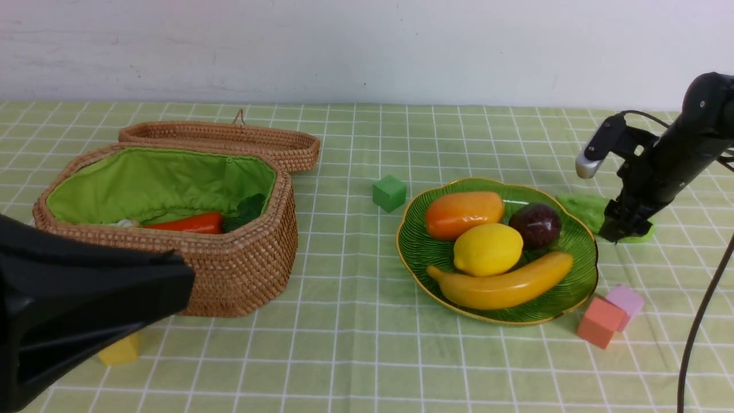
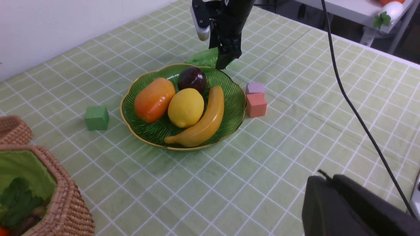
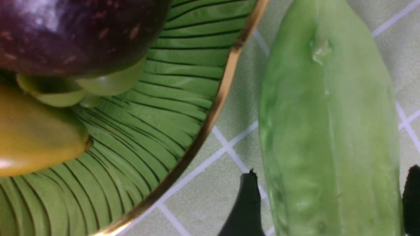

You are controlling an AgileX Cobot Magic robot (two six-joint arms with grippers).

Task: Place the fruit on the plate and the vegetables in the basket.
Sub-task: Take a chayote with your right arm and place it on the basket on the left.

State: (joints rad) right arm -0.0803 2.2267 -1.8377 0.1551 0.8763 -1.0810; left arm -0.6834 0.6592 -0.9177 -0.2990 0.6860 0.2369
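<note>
Nearest to me, my left claw [image 1: 172, 281] hangs high over the counter [image 1: 355, 344], a black bulk in front of the basket's near corner; its jaws are closed and hold nothing. Just beyond it, a yellow block [image 1: 119, 350] sits on the checked green cloth beside the foot of the basket [image 1: 241, 269]. Off to my right, an orange-pink cube [image 1: 599, 322] and a lilac cube [image 1: 626, 301] stand touching each other, just beside the plate's near edge.

The basket stands open on my left, green lining showing. Inside it lies the carrot [image 1: 183, 222], its dark leaves [image 1: 246, 209] against the right-hand wall.

The plate [image 1: 424, 252] sits right of centre with all four fruit on it: the banana [image 1: 504, 287] along the near side, the lemon [image 1: 487, 248] touching it behind, the mango [image 1: 463, 214] at the back left and the purple ball [image 1: 536, 225] at the back right.

A green cube [image 1: 389, 193] rests on the cloth just off the plate's far left rim.

The gourd [image 1: 582, 209] lies flat on the cloth just outside the plate's far right rim. My right claw [image 1: 622, 232] is down over its right end, jaws spread wide with one finger on each side of it. I cannot tell whether the fingers touch it.

Farthest back, the wicker lid [image 1: 229, 137] lies open behind the basket.
</note>
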